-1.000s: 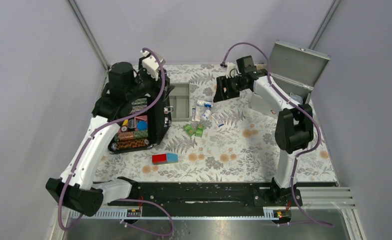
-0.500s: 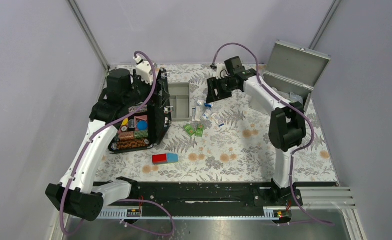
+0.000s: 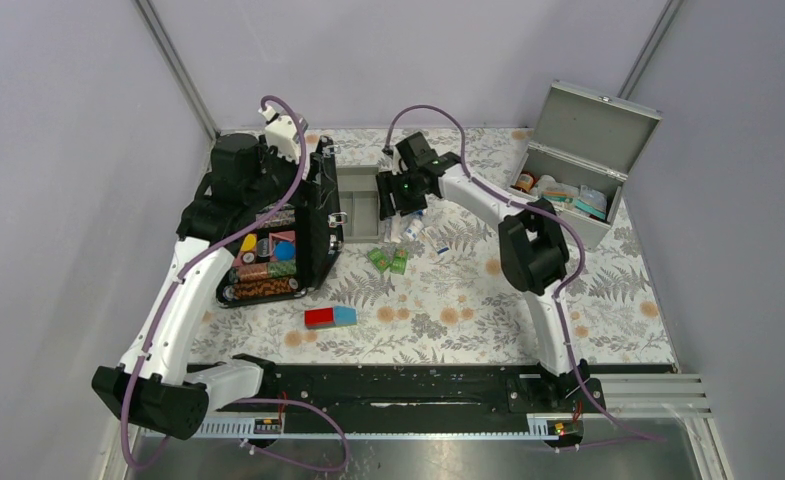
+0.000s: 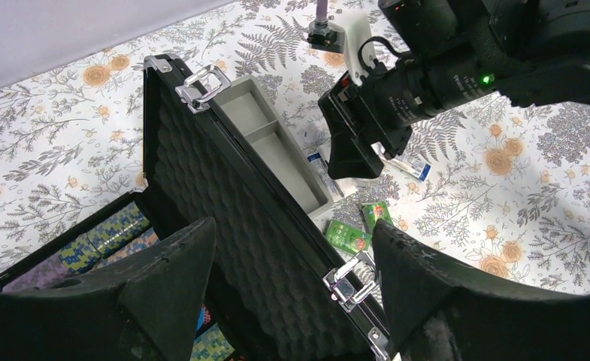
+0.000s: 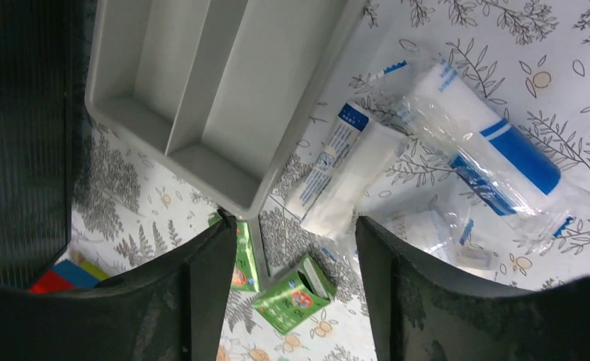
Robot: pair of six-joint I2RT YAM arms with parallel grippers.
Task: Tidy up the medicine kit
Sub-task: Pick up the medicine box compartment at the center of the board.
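The medicine kit (image 3: 580, 190), a grey metal box, stands at the back right with its lid up and bottles and packets inside. Its grey divided tray (image 3: 360, 205) (image 5: 224, 90) lies on the cloth mid-table. Beside the tray lie white and blue packets (image 5: 352, 169), a blue-striped wrapped roll (image 5: 494, 150) and small green boxes (image 3: 389, 260) (image 5: 295, 293). My right gripper (image 3: 396, 200) (image 5: 295, 248) hovers open over the tray's corner and the green boxes, holding nothing. My left gripper (image 4: 295, 248) is open above the black case's foam-lined lid (image 4: 224, 226).
The black case (image 3: 268, 250) lies open at the left with colourful contents, its lid standing upright next to the tray. A red and blue block (image 3: 330, 317) sits nearer the front. Grey walls close in the flowered tablecloth on three sides.
My right arm has swung left, from near the medicine kit to over the tray and packets. The left arm shifted slightly downward.
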